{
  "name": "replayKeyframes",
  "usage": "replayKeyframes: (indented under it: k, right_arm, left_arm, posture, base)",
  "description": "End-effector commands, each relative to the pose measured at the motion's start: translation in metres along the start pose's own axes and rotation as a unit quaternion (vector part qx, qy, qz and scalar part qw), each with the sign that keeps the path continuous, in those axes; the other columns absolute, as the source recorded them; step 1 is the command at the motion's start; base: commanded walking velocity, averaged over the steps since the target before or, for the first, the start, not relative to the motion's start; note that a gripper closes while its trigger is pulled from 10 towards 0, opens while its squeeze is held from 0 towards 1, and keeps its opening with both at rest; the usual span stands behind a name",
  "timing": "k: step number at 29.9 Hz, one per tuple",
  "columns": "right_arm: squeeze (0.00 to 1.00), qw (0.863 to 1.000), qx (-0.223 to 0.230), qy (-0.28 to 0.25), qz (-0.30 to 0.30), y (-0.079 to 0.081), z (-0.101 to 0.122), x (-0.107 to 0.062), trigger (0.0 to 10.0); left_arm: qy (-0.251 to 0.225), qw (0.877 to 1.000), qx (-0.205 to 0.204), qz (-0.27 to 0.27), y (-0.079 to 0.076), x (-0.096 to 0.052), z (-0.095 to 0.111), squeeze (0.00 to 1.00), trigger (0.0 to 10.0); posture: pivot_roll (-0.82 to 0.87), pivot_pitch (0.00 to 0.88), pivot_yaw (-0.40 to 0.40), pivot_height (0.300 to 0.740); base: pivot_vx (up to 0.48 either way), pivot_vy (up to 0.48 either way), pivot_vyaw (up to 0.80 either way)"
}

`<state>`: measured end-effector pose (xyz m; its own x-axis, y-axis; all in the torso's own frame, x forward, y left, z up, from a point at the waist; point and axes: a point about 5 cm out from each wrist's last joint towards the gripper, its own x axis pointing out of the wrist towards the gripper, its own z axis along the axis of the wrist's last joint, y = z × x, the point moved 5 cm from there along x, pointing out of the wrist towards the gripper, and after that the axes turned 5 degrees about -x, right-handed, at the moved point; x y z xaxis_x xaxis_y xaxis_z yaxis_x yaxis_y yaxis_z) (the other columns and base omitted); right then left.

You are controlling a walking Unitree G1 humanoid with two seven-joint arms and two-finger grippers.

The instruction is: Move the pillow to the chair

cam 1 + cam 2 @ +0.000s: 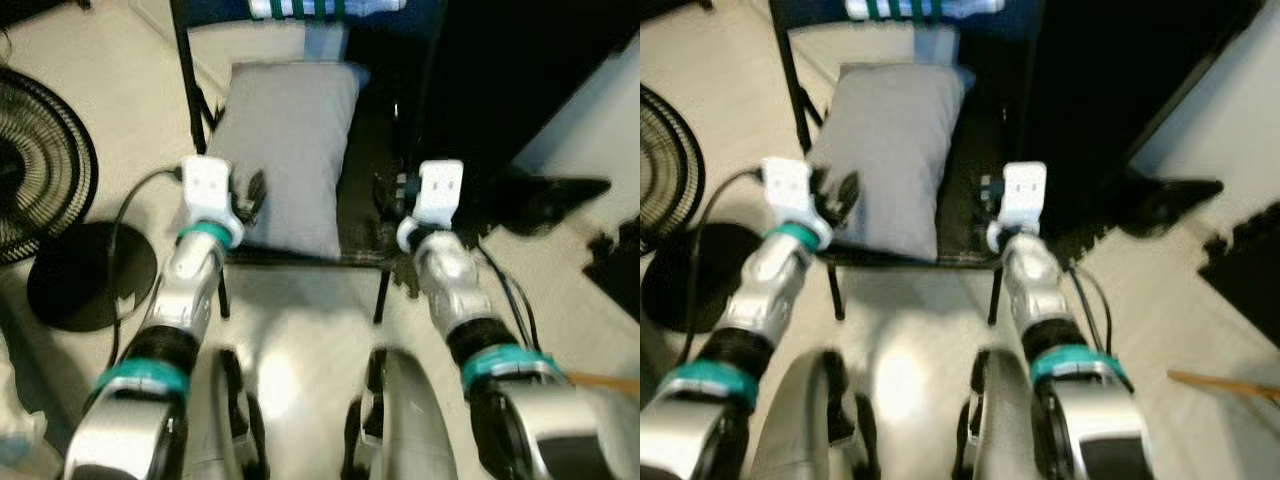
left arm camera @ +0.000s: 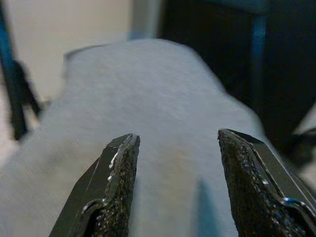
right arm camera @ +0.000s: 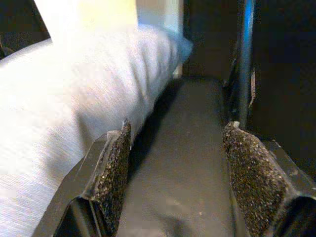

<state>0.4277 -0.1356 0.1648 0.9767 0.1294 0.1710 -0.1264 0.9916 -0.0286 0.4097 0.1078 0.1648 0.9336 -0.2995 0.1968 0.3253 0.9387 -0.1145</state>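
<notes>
Floor: pale floor [image 1: 300, 330] around a black chair [image 1: 362, 190]; a black fan [image 1: 40, 175] stands left, well apart.
Head views: grey pillow [image 1: 285, 150] lies lengthwise on the chair's left part, dark seat bare to its right.
Left wrist view: left gripper [image 2: 175, 187] over the pillow's near end, fingers spread, nothing between.
Right wrist view: right gripper [image 3: 175, 173] over the bare seat just beside the pillow, fingers apart.

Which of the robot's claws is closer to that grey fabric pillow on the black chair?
Left. The left gripper is over the grey fabric pillow's near corner; the right gripper hangs beside it over the black chair seat.
</notes>
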Motion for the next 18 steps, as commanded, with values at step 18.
replayKeyframes:
  k: [18]
  right_arm:
    - [0.0, 0.997, 0.058, 0.044, 0.029, 0.042, -0.05, -0.075, 10.0]
  left_arm:
    - [0.006, 0.991, 0.016, 0.131, 0.035, -0.068, -0.022, 0.0, 10.0]
  posture:
    - [-0.01, 0.017, -0.006, 0.614]
  base:
    - [0.0, 0.0, 0.0]
